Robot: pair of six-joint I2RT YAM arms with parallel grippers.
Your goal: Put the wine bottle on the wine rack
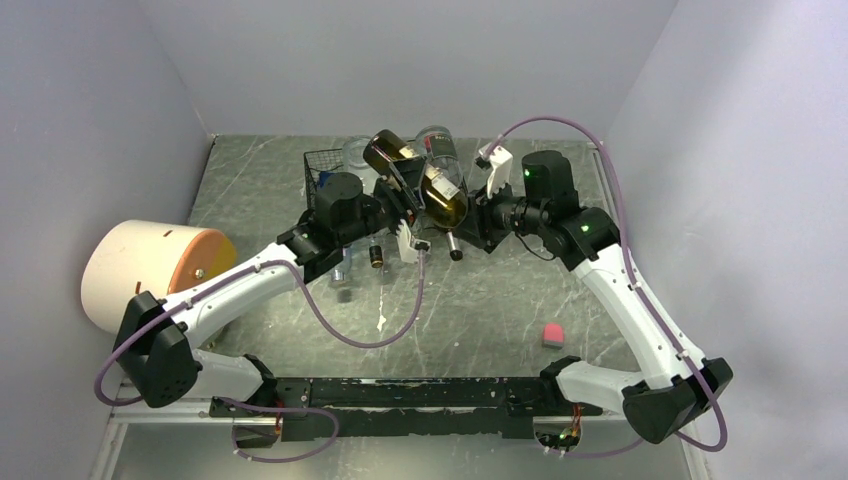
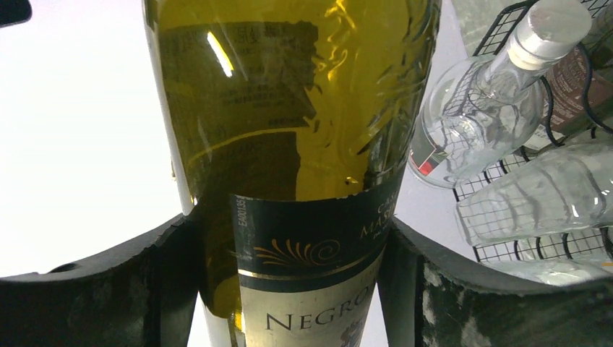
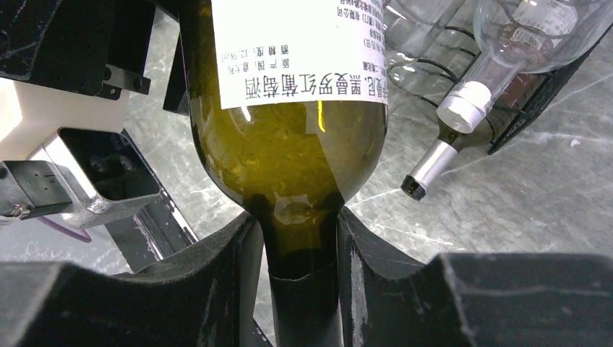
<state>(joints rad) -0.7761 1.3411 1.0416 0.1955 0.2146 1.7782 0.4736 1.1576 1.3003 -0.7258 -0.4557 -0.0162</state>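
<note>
2 robot arms hold 1 green wine bottle (image 1: pixel 446 192) above the table (image 1: pixel 500 310), close beside the black wire rack (image 1: pixel 318 165), where clear bottles (image 2: pixel 499 94) lie. The left gripper (image 2: pixel 289 282) pinches the wine bottle's labelled body. The right gripper (image 3: pixel 300 275) pinches its neck, which points toward the arm bases.

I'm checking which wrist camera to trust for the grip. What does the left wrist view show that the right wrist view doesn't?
Left wrist only: the wine bottle's dark front label, its body held in the left gripper. Right wrist only: its white back label, its neck pinched by the right gripper, the left arm's wrist camera. Both: that wine bottle and the wine rack holding clear bottles.
</note>
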